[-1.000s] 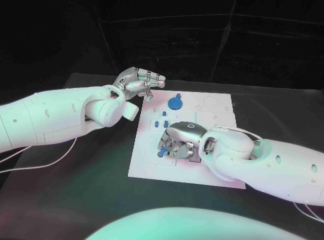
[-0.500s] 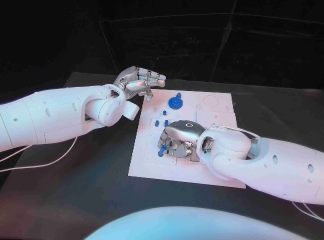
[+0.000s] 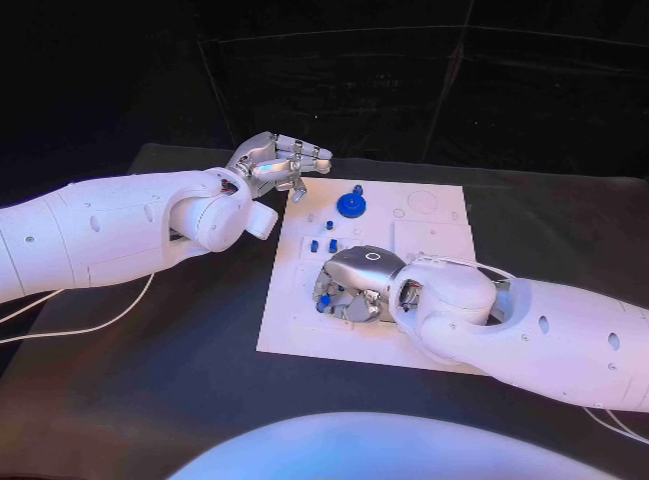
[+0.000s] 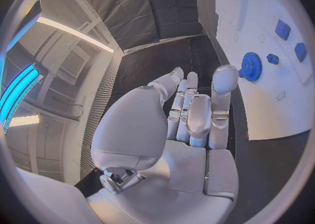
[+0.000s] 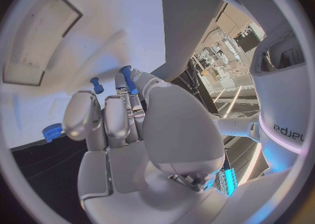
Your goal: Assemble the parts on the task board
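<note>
Head view: marked task board [image 3: 437,240], blue parts [image 3: 352,206].

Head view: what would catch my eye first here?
Probably the right hand, low over the middle of the white task board, pinching a small blue part in its fingers. Next, the blue gear near the board's far edge, beside the raised, empty left hand.

Task board [image 3: 432,245]: matt white plastic look. Blue gear [image 3: 352,207]: matt plastic. Counter [image 3: 166,350]: matt black. Right hand [image 3: 356,284]: smooth satin silver metal; arm shells glossy white.
</note>
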Tool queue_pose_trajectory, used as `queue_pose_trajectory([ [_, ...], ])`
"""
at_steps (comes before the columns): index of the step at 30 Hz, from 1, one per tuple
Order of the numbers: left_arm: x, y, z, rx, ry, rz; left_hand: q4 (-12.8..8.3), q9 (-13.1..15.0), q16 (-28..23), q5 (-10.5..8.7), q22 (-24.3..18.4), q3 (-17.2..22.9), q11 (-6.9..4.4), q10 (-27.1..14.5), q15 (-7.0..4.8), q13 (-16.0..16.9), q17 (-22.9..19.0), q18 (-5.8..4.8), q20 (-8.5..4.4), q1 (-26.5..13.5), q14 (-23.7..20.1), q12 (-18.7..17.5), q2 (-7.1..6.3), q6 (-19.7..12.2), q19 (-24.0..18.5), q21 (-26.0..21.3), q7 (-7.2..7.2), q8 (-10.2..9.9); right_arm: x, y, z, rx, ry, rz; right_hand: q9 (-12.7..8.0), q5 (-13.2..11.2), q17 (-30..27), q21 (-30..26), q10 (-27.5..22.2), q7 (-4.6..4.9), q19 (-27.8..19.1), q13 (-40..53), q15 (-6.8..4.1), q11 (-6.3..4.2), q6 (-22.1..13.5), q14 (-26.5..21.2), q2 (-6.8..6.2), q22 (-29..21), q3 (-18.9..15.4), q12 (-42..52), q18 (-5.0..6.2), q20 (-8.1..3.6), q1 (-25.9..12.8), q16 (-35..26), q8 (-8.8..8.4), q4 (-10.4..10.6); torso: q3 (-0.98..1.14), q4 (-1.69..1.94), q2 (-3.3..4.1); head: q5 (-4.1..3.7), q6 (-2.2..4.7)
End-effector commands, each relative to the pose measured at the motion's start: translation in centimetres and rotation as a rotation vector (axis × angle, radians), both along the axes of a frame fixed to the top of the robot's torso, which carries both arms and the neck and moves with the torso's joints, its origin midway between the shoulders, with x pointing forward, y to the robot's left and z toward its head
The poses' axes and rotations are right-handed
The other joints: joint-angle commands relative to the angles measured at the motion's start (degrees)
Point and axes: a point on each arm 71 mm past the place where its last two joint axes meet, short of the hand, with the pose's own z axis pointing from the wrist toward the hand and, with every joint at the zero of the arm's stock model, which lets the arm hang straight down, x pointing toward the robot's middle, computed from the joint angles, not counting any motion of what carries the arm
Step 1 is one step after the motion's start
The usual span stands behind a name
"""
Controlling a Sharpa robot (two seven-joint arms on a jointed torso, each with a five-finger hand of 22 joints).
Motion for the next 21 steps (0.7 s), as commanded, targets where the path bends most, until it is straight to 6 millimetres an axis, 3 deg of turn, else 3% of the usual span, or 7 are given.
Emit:
queue_pose_trajectory([
  [1,0.0,-0.1,0.1,-0.007,0.000,-0.009,-0.18,-0.09,-0.27,0.12,-0.08,-0.18,-0.06,-0.44,-0.06,0.07,-0.06,1.00,-0.10,0.02,-0.35,0.35,0.31,-0.34,-0.30,-0.18,0.08,0.20,-0.1,0.1,0.1,0.006,-0.007,0.017,-0.10,0.24,-0.04,-0.03,-0.41,-0.02,-0.10,0.05,0.37,0.01,-0.61,1.43,-0.06,-0.03,-0.09,-0.24,-0.05,0.36,-0.54,0.20,-0.21,0.18,-0.02,0.05,-0.04,-0.05,-0.01],
  [9,-0.1,-0.1,0.1,-0.007,0.003,-0.011,-0.18,-0.09,-0.27,0.12,-0.08,-0.18,-0.06,-0.44,-0.06,0.07,-0.06,1.00,-0.10,0.02,-0.35,0.35,0.31,-0.34,-0.30,-0.18,0.08,0.20,0.0,0.0,0.2,0.027,-0.018,0.004,-0.26,0.05,-0.59,-1.14,-3.25,0.15,-1.03,-0.29,0.73,0.45,-3.82,1.21,-0.91,-1.79,-0.35,-2.06,0.29,0.61,-1.43,-0.13,-0.21,0.35,0.03,-0.06,-0.01,0.00,0.02],
  [12,-0.1,0.0,0.1,-0.007,0.003,-0.012,-0.18,-0.09,-0.27,0.12,-0.08,-0.18,-0.06,-0.44,-0.06,0.07,-0.06,1.00,-0.10,0.02,-0.35,0.35,0.31,-0.34,-0.30,-0.18,0.08,0.20,0.0,0.0,0.4,0.044,-0.025,0.001,-0.25,-1.07,-2.51,-3.05,-5.66,0.10,-2.43,-0.38,0.97,0.77,-5.84,0.62,-1.44,-4.75,-1.17,-2.69,0.85,0.78,-1.99,-1.53,-0.16,0.38,0.02,-0.03,0.03,-0.09,0.05],
  [18,-0.1,0.0,0.1,-0.007,0.004,-0.012,-0.18,-0.09,-0.27,0.12,-0.08,-0.18,-0.06,-0.44,-0.06,0.07,-0.06,1.00,-0.10,0.02,-0.35,0.35,0.31,-0.34,-0.30,-0.18,0.08,0.20,0.0,-0.1,0.8,0.112,-0.038,-0.005,-0.10,-1.40,-4.78,-5.54,-10.47,-1.01,-3.82,-0.23,1.46,1.35,-10.52,-0.17,-1.61,-8.21,-5.69,-2.02,1.45,1.10,-2.90,-3.25,0.10,0.35,0.04,0.02,0.02,-0.12,0.02],
  [21,-0.1,0.0,0.1,-0.007,0.005,-0.013,-0.18,-0.09,-0.27,0.12,-0.08,-0.18,-0.06,-0.44,-0.06,0.07,-0.06,1.00,-0.10,0.02,-0.35,0.35,0.31,-0.34,-0.30,-0.18,0.08,0.20,-0.1,-0.4,1.3,0.167,-0.051,-0.010,-0.04,-0.78,-4.97,-6.05,-11.98,-0.89,-3.97,-0.26,1.56,1.53,-11.18,-0.24,-1.51,-8.90,-7.26,-1.61,1.51,1.27,-2.74,-3.37,0.08,0.26,0.06,0.05,0.00,-0.29,0.07],
])
